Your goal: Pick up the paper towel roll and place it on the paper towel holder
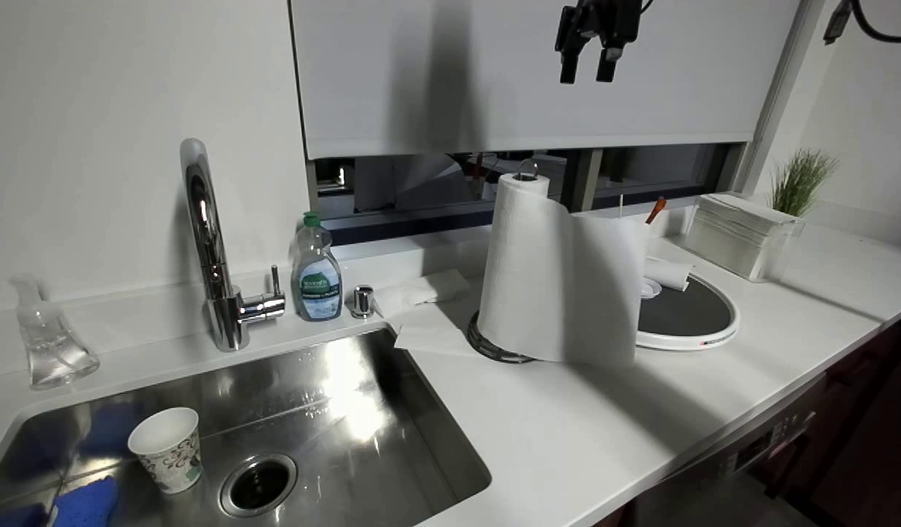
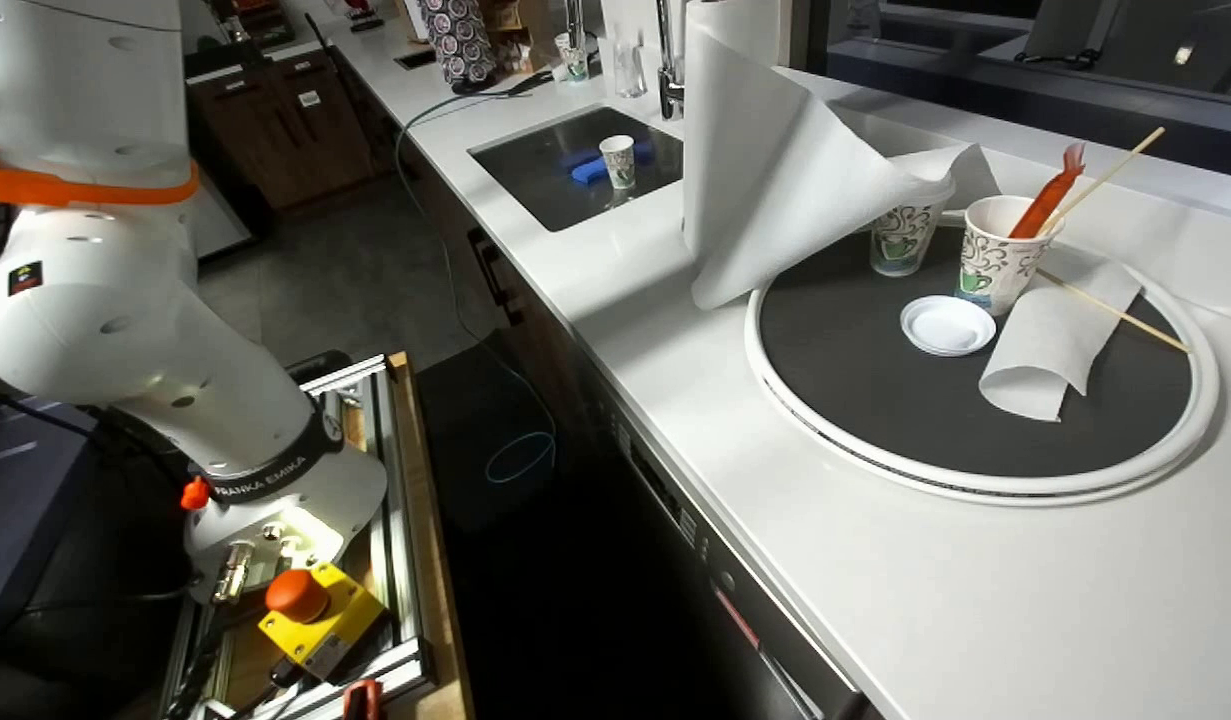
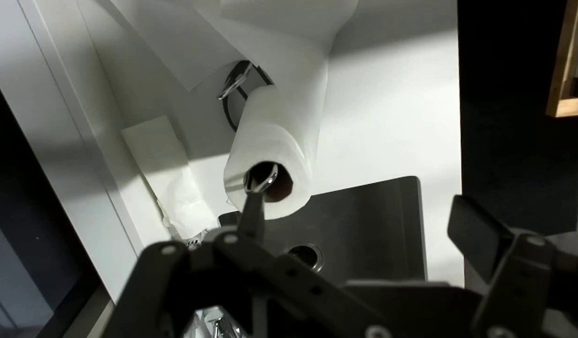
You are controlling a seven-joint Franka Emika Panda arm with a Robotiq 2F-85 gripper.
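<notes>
The paper towel roll (image 1: 527,271) stands upright on the counter, a loose sheet hanging from it. It also shows in an exterior view (image 2: 735,130) and in the wrist view (image 3: 265,141). The paper towel holder (image 1: 490,348) shows as a dark ring base under the roll and a metal loop rising from the roll's core. Its loop shows inside the core in the wrist view (image 3: 268,180); the rest of the rod is hidden by the roll. My gripper (image 1: 587,72) is open and empty, above the roll and apart from it. It also shows in the wrist view (image 3: 361,213).
A sink (image 1: 333,424) holds a paper cup (image 1: 168,450) and a blue sponge (image 1: 86,503). A tap (image 1: 212,249) and soap bottle (image 1: 319,274) stand behind it. A round dark tray (image 2: 835,350) bears cups, a lid and paper. A napkin box (image 1: 743,234) stands farther along.
</notes>
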